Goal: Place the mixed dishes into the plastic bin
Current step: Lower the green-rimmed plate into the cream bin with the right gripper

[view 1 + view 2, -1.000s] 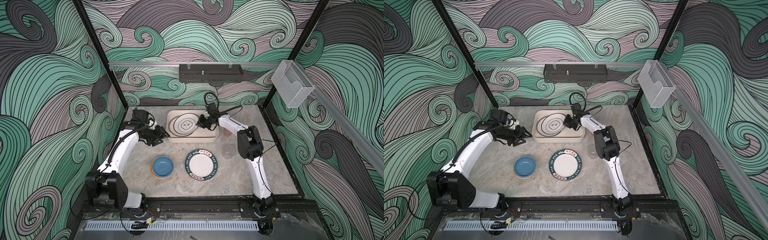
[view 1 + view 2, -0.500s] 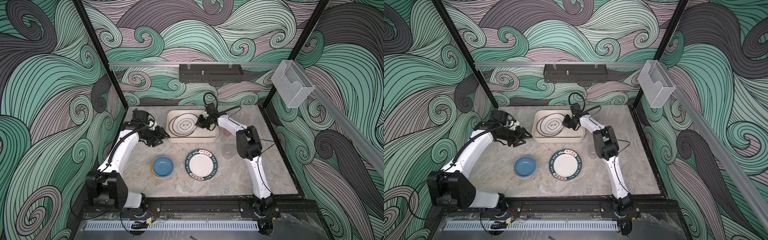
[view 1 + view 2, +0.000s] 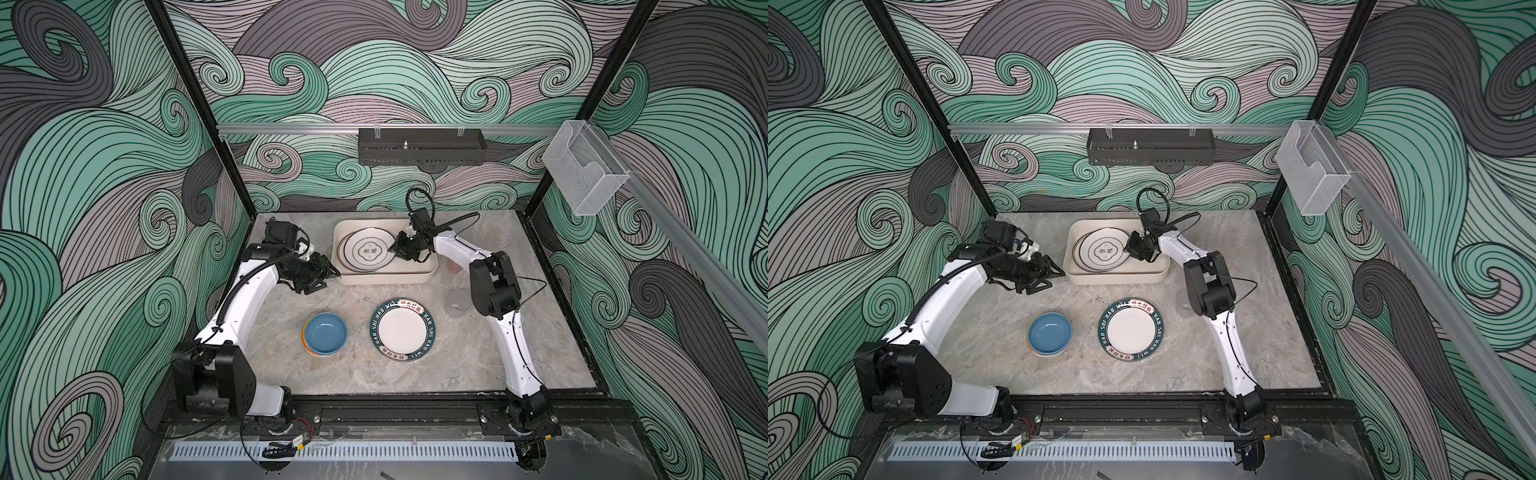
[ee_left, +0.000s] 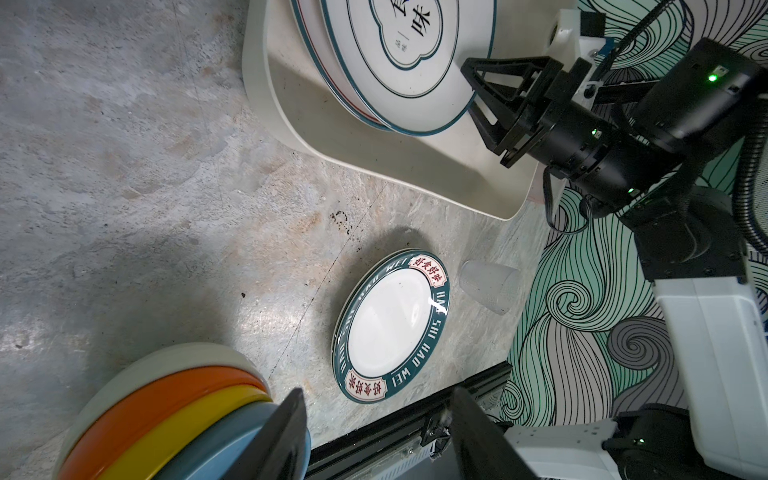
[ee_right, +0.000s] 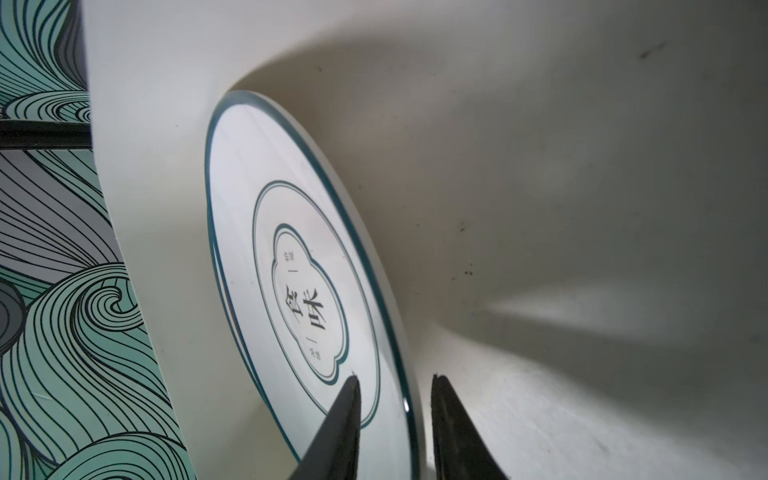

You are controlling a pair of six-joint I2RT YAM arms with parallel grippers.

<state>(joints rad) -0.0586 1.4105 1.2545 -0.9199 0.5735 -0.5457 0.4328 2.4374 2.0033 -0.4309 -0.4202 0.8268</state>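
The plastic bin (image 3: pixel 384 277) holds two stacked white plates (image 3: pixel 365 253) — my right jaws stand parted astride the top rim. My left jaws, open, empty, hover left of the bin. In front of it: green-rimmed plate (image 3: pixel 402 329), bowl stack (image 3: pixel 325 333), translucent cup (image 4: pixel 490 286).

Both top views overlook the table (image 3: pixel 478 357); wrist views sit close.

Lower plate (image 4: pixel 308 25) mostly hidden, cup (image 3: pixel 455 306) partly behind arm
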